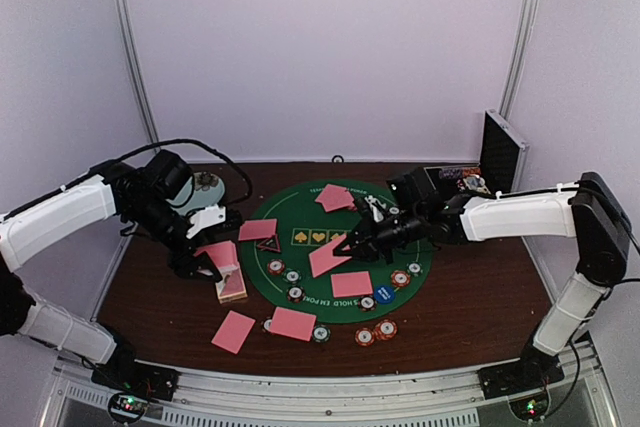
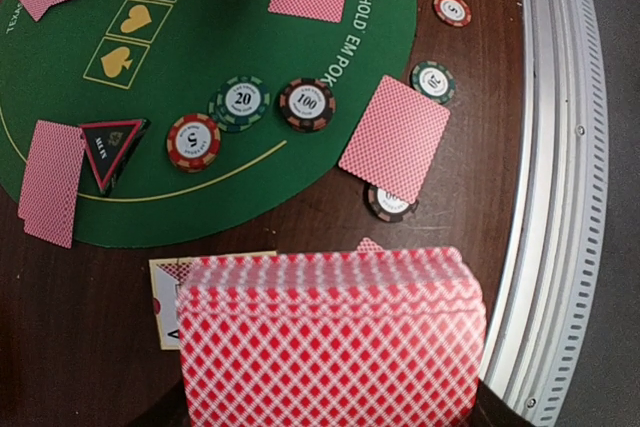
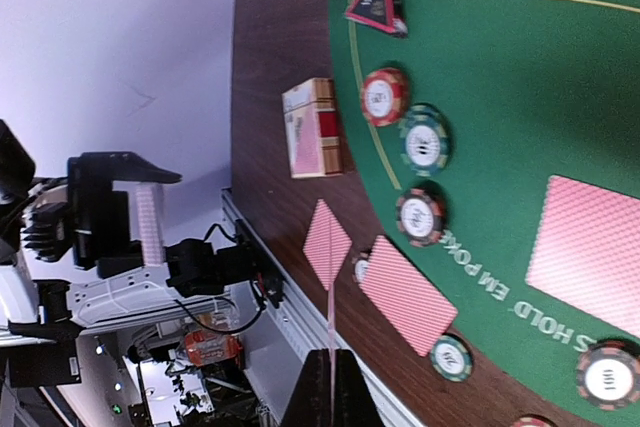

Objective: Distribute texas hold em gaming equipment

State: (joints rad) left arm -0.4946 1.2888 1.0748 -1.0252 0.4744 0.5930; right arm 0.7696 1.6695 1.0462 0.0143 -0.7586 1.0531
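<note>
Nearest the left wrist lens, the pink-backed deck [image 2: 330, 342] is sitting clamped in the left claw [image 1: 205, 265] at 9 o'clock. Striped chips [image 2: 240, 99] and dealt cards [image 2: 395, 139] are crowding the green mat's [image 2: 230, 7] 6 o'clock rim. Rightward, the right claw [image 3: 330, 359] is pinching one card [image 1: 328, 257], edge-on in its wrist view; bare counter [image 1: 480, 287] is lying open at 3 o'clock.

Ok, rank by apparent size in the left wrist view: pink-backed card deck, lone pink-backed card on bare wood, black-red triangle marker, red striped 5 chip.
1. Pink-backed card deck, nearest the camera, so inflated.
2. Lone pink-backed card on bare wood.
3. Black-red triangle marker and red striped 5 chip: too alike to rank.
</note>
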